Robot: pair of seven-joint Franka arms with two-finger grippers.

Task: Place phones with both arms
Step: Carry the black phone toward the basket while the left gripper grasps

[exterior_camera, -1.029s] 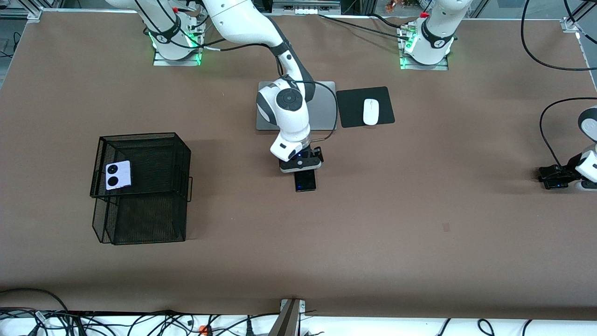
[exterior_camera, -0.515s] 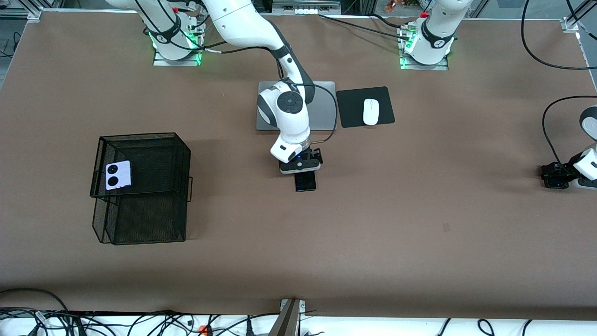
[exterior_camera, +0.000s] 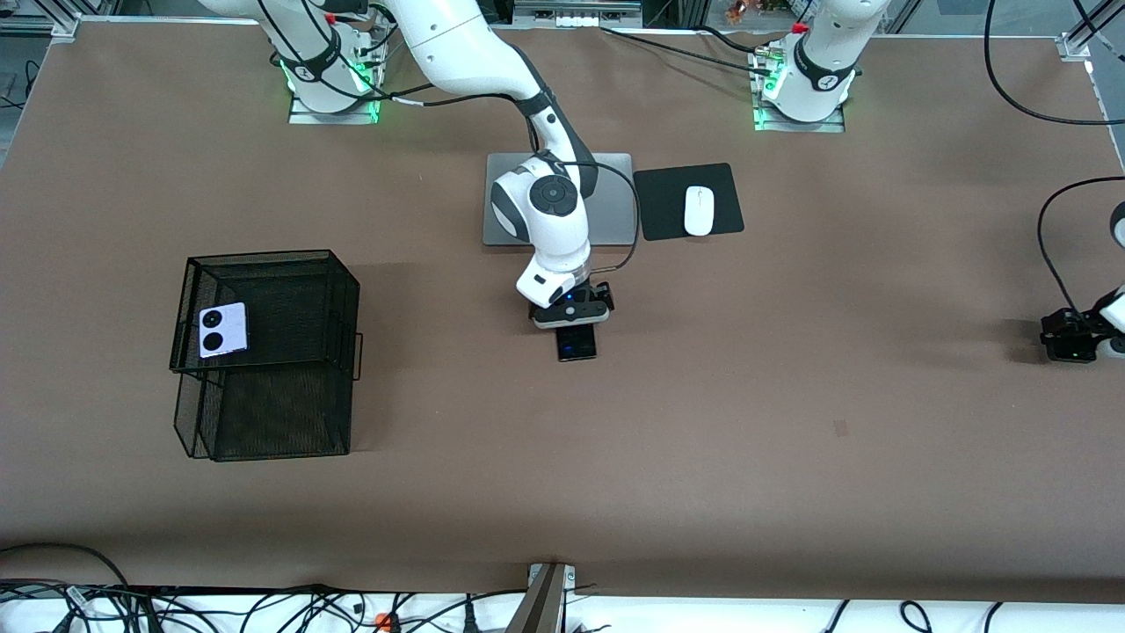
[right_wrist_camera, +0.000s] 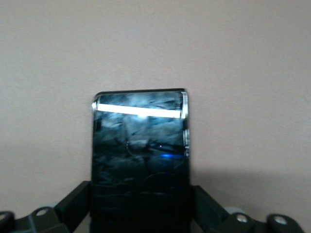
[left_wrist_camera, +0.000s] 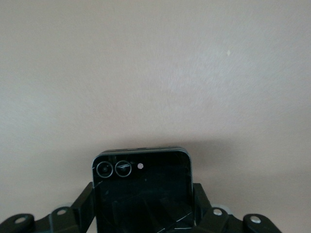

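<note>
A long slim black phone [exterior_camera: 577,345] [right_wrist_camera: 140,141] lies flat mid-table, nearer the front camera than the laptop. My right gripper [exterior_camera: 571,323] [right_wrist_camera: 141,213] stands over its end, its fingers [right_wrist_camera: 77,199] closing on both long edges. At the left arm's end of the table, my left gripper [exterior_camera: 1068,345] [left_wrist_camera: 143,216] hangs low over the table, shut on a small squarish black phone [left_wrist_camera: 142,187] with two camera rings. A lavender-white phone [exterior_camera: 222,330] with two black circles lies in the upper tier of a black mesh rack [exterior_camera: 299,264] toward the right arm's end.
A closed grey laptop [exterior_camera: 611,198] lies in front of the arm bases, partly covered by the right arm. Beside it is a black mouse pad [exterior_camera: 664,207] with a white mouse [exterior_camera: 700,211]. Cables run along the table edge nearest the front camera.
The left gripper has shut on the small black phone and carried it toward the left arm's end of the table. The right gripper's fingers have started to close on the slim phone's edges.
</note>
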